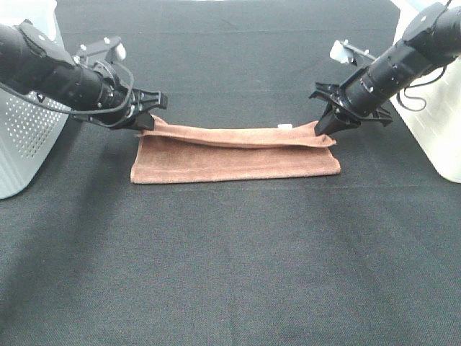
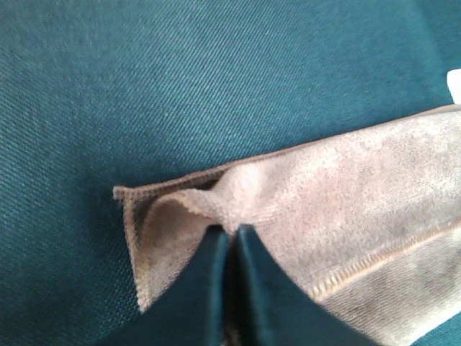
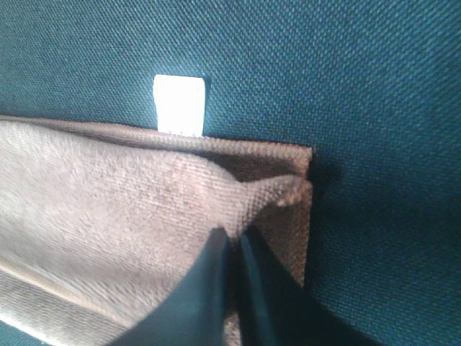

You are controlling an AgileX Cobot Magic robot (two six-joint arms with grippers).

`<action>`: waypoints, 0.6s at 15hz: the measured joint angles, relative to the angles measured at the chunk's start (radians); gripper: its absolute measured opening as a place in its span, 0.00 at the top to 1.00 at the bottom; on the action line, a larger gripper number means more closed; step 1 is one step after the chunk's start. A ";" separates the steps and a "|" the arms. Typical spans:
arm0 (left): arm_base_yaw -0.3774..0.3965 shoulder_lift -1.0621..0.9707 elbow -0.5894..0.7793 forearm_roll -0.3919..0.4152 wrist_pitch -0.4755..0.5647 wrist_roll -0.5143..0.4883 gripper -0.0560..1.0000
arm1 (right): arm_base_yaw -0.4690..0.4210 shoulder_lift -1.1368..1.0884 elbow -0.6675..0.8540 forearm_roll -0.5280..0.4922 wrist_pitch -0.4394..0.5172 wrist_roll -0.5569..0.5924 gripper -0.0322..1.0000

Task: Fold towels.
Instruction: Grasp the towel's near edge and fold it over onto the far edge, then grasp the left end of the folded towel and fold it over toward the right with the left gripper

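Left arm [image 1: 54, 76], right arm [image 1: 403, 61]: black, cylindrical. Looped black cables [image 1: 101, 122]. White mounts [image 1: 115, 49] at 12 o'clock. Tapered black fingers [image 2: 209, 288].

The left arm [image 1: 50, 72] ran off the high view at 10 o'clock, the right arm [image 1: 414, 54] at 2 o'clock. The edges cut a perforated white bin [image 1: 21, 137] at 9 o'clock and a white box [image 1: 439, 137] at 3 o'clock. The left pincer [image 2: 230, 231] and right pincer [image 3: 234, 234] covered the towel [image 1: 238, 155] corners they nipped. Both wrist views lost the towel's far end past the frame. The white tag [image 2: 455, 85] showed only a sliver in the left wrist view.
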 joint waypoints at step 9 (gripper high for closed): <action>0.000 0.002 -0.001 0.154 0.051 -0.229 0.32 | 0.000 -0.014 -0.007 -0.178 0.115 0.189 0.23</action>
